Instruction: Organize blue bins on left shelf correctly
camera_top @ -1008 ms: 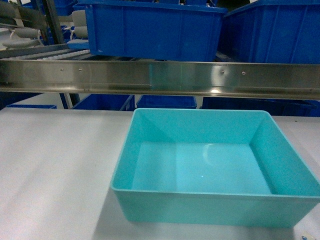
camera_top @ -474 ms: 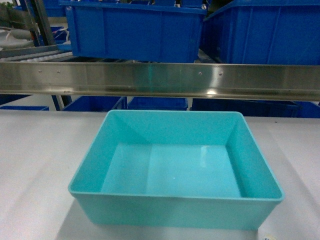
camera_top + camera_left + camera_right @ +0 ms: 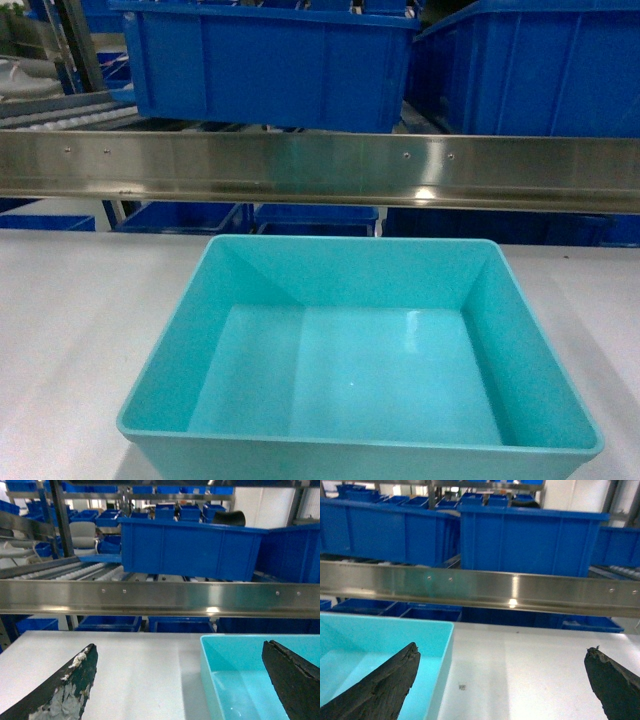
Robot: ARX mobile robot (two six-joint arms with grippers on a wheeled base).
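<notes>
A light turquoise bin (image 3: 360, 370) stands empty on the white table, just in front of the steel rail of the left shelf (image 3: 320, 168). Neither gripper shows in the head view. In the left wrist view my left gripper (image 3: 181, 649) is open, straddling the bin's left wall (image 3: 210, 675), one finger over the table and one over the bin's inside. My right gripper (image 3: 502, 652) is open too, spanning the bin's right wall (image 3: 442, 670) in the right wrist view. Neither holds anything.
Dark royal-blue ribbed bins (image 3: 270, 65) sit on the roller tracks (image 3: 90, 570) above the rail, and more blue bins (image 3: 315, 215) stand below it. White tabletop (image 3: 80, 320) spreads on both sides of the turquoise bin.
The head view has shifted: the turquoise bin now appears closer and larger than a second ago. The shelf rail sits lower in the view.
</notes>
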